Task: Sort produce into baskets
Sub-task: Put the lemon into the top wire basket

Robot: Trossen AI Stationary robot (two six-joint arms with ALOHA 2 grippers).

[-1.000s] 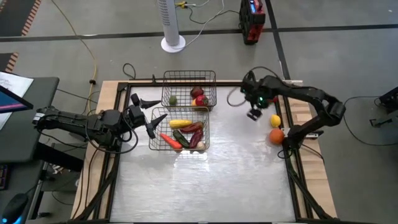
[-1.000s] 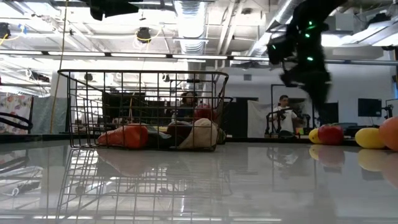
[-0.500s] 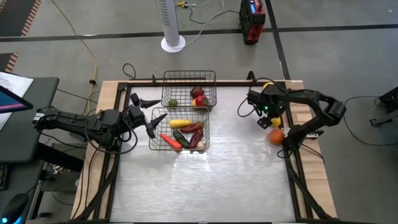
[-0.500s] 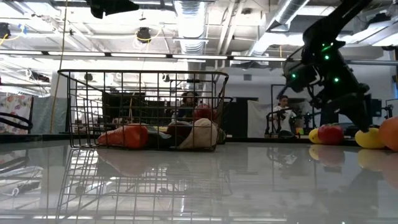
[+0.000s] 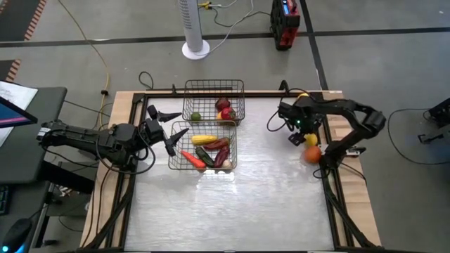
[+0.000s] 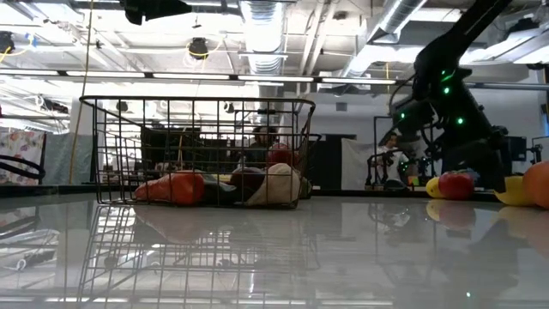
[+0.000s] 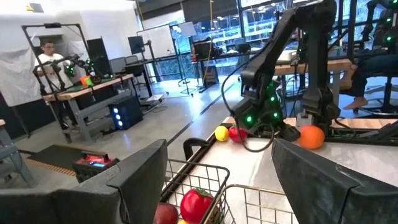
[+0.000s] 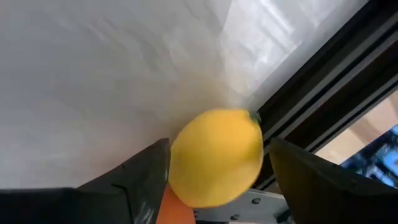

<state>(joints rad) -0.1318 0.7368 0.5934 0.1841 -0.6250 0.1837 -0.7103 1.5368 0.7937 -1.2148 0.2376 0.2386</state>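
progress: most produce is already in the baskets, some pieces are left at the desk's right edge | far basket: red and green round fruits | near basket: corn, carrot, long vegetables | right claw: released, fingers on both sides of the yellow lemon, orange fruit just beside | left claw: released, waiting left of the baskets

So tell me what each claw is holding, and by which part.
Nothing is held yet. The right claw is open, its fingers on either side of the yellow lemon but not closed on it. The left claw is open and empty beside the baskets.
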